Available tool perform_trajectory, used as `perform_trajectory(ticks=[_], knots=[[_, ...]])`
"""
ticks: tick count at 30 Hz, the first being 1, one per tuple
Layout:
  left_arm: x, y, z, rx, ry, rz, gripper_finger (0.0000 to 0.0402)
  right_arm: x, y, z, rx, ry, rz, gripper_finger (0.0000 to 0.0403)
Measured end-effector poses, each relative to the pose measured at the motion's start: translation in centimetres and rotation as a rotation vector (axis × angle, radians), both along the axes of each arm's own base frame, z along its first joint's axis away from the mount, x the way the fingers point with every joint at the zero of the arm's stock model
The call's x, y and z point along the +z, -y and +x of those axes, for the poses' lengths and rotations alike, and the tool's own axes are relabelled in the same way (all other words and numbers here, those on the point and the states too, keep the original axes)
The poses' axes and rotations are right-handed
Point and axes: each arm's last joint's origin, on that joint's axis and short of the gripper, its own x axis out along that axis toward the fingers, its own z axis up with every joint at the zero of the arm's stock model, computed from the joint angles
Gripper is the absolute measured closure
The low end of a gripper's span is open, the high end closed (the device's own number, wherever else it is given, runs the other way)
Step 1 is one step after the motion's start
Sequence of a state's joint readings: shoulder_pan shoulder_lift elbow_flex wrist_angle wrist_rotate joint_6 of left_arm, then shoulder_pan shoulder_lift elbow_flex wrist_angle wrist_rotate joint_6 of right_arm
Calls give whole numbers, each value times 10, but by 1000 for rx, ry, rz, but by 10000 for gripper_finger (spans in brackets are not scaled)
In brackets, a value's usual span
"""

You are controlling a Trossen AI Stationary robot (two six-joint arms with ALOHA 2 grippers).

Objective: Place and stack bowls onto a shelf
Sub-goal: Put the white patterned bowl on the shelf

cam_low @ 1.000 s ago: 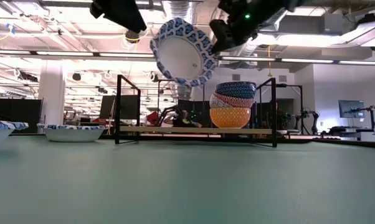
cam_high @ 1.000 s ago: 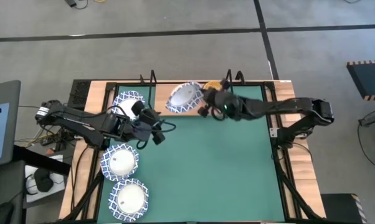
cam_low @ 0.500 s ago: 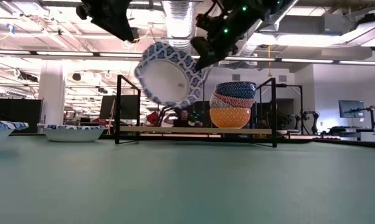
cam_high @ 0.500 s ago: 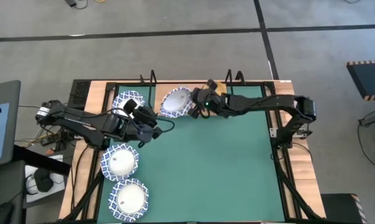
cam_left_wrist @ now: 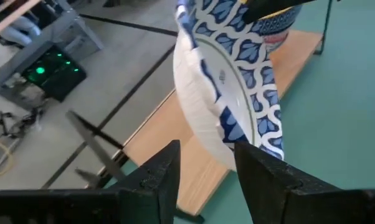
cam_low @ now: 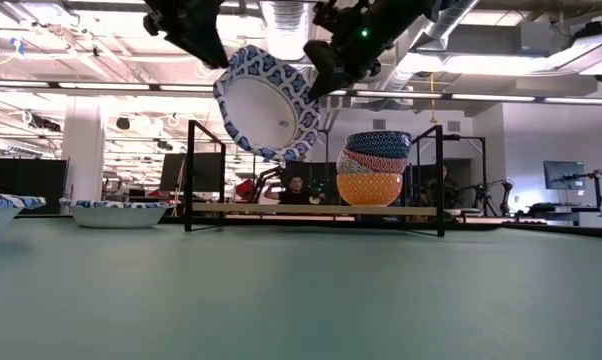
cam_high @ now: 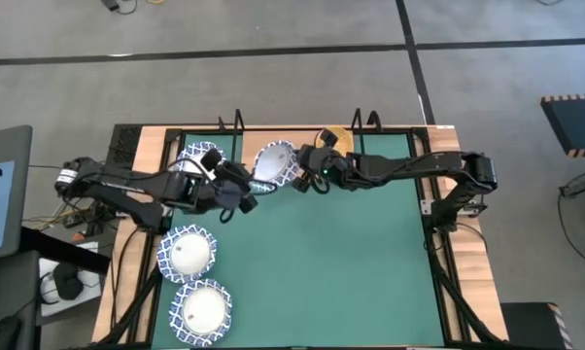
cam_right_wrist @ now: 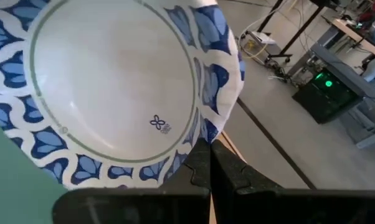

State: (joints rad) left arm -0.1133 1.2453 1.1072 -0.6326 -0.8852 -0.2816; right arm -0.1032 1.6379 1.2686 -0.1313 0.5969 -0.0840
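Bowls are partly shelved: the four small ones, orange-yellow at the bottom with red, light blue and dark patterned ones above it (cam_low: 373, 165), already sit stacked at the right end of the flat light-wood shelf with black wire end supports (cam_low: 281, 210) along the far edge of the green-matted bench (cam_high: 370, 272).

One large white bowl with a blue lattice rim (cam_low: 266, 103) hangs tilted in the air above the shelf's left half, not yet set down. The right gripper (cam_right_wrist: 207, 163) has its fingers closed on this bowl's rim. The left gripper (cam_left_wrist: 203, 171) is closing on the bowl's rim, its fingers still apart.

Three more large lattice-rimmed bowls remain unshelved on the left side of the bench: one far (cam_high: 197, 157), one middle (cam_high: 187, 254), one near (cam_high: 201, 311). I judge roughly half the task is left: setting this bowl down and stacking those three.
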Motion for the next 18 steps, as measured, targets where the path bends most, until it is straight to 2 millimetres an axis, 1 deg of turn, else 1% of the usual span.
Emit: perform_trajectory(ticks=[7, 10, 12, 14, 18], knots=[[2, -15, 5, -59, 12, -66, 335, 0, 2, -1, 8, -14, 6, 386], [7, -17, 4, -57, 30, -69, 343, -1, 7, -3, -1, -27, 11, 386], [10, -17, 2, -66, 41, -74, 334, -3, 11, -4, -11, -35, 20, 386], [13, -17, -2, -78, 58, -82, 315, -3, 13, -5, -19, -42, 23, 386], [23, -20, -9, -71, 115, -83, 258, -3, 15, -5, -28, -36, 34, 386]])
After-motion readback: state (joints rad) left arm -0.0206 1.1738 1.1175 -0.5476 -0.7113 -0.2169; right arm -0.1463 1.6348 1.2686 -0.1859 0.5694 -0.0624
